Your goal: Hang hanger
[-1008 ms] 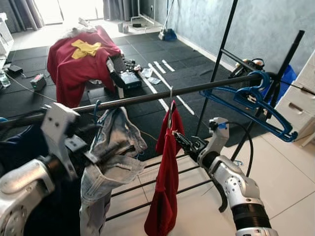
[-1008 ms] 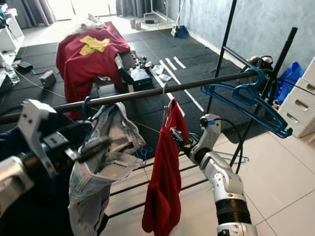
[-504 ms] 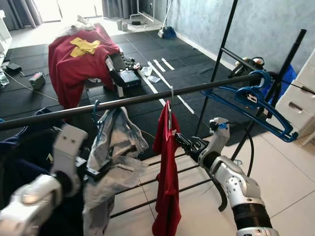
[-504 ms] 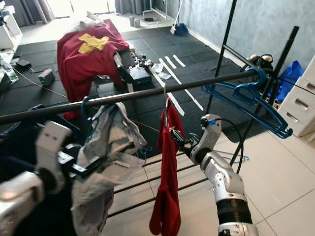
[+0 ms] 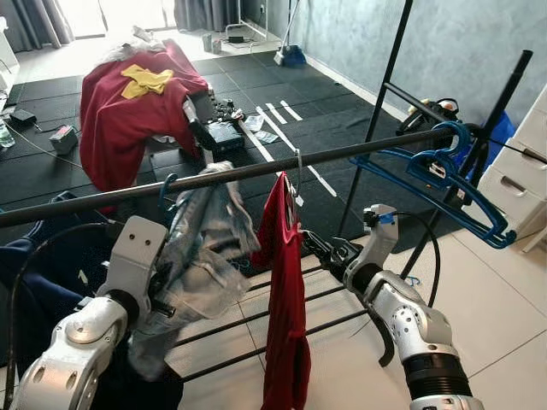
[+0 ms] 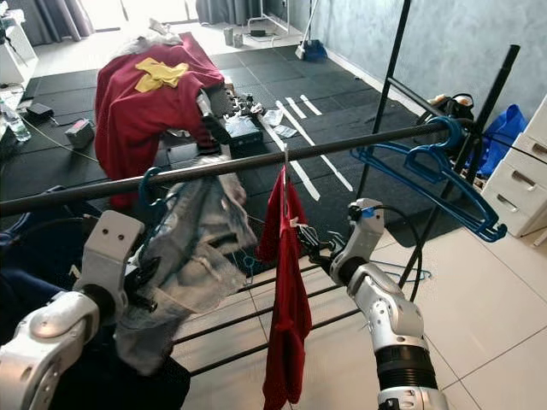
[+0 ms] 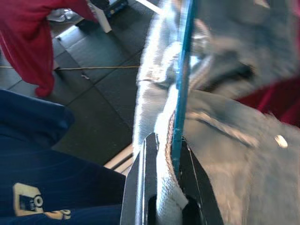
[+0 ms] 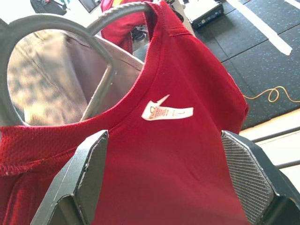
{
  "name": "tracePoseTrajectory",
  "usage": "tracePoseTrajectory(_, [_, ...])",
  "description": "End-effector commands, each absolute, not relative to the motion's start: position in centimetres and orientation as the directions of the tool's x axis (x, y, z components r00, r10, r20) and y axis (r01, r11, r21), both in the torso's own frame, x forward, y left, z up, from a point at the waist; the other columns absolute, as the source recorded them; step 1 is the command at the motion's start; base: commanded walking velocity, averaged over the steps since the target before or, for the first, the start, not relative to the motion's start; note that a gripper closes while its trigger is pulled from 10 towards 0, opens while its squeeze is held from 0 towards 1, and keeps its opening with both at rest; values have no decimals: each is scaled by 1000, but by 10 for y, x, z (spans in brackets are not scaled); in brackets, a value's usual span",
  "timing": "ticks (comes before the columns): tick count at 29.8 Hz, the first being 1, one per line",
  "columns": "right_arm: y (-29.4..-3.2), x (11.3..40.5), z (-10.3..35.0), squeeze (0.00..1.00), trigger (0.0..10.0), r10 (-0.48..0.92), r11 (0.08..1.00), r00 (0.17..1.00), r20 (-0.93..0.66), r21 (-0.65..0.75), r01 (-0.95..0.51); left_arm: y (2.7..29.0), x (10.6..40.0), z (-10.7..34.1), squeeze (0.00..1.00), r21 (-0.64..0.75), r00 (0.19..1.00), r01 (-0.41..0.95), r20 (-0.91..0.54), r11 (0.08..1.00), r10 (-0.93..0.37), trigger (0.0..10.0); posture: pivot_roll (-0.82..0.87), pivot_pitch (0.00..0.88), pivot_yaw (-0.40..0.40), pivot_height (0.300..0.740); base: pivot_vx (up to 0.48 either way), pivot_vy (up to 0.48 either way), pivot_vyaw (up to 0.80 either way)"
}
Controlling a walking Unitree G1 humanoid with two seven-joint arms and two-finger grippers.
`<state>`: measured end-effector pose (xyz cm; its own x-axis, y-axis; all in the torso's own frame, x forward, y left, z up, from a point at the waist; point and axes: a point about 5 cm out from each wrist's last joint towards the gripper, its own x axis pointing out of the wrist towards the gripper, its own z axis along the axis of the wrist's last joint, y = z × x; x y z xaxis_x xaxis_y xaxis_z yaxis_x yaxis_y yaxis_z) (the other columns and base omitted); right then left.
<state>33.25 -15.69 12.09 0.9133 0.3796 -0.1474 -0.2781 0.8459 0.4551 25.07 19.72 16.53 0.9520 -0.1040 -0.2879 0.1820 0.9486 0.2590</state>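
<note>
Centre frame, a red shirt (image 5: 285, 290) with a white label; left of it, faded light-blue jeans (image 5: 198, 256) on a teal hanger (image 7: 182, 79). Right, blue hangers (image 5: 444, 175) on a black rail (image 5: 256, 169).

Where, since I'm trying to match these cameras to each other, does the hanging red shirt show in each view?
Left eye view: the red shirt hangs mid-picture from the rail, just right of the jeans.
Right eye view: same spot, mid-picture.
Right wrist view: close up, between the right tool's open fingers.
Left wrist view: likely the red patch beyond the jeans.
Shared landmark: the jeans.
</note>
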Motion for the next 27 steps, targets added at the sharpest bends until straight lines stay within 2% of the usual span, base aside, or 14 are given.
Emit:
tracePoseTrajectory(1, [-158,332,116,0,10000,376,840,912,-163,475,-261,200,252,174,0,272,960,174,-263,946,-101,0,-58,87,-9,740,0,0,0])
tracePoseTrajectory(7, [-158,332,117,0,10000,378,839,911,-164,477,-262,226,247,197,0,234,971,163,-212,959,-113,0,-55,89,-13,740,0,0,0])
tracePoseTrajectory(9, [-158,332,117,0,10000,379,838,910,-165,479,-262,247,239,216,0,235,977,173,-165,957,-136,0,-54,90,-15,740,0,0,0])
tracePoseTrajectory(15, [-158,332,117,0,10000,379,838,910,-166,479,-262,268,230,231,0,262,979,174,-146,949,-139,0,-56,92,-16,740,0,0,0])
tracePoseTrajectory(17, [-159,332,117,0,10000,379,838,910,-167,480,-261,285,208,230,0,307,951,265,-239,914,-195,0,-58,95,-15,740,0,0,0])
tracePoseTrajectory(18, [-159,332,117,0,10000,379,837,910,-168,481,-260,288,195,227,0,324,925,333,-296,886,-239,392,-58,96,-16,740,0,0,0])
tracePoseTrajectory(23, [-160,331,116,0,10000,379,837,909,-171,483,-258,287,177,225,0,294,884,423,-340,857,-320,0,-57,98,-21,740,0,0,0])
tracePoseTrajectory(27, [-160,331,116,0,10000,382,836,908,-174,483,-259,279,163,224,0,217,834,513,-356,830,-422,314,-60,99,-22,740,0,0,0])
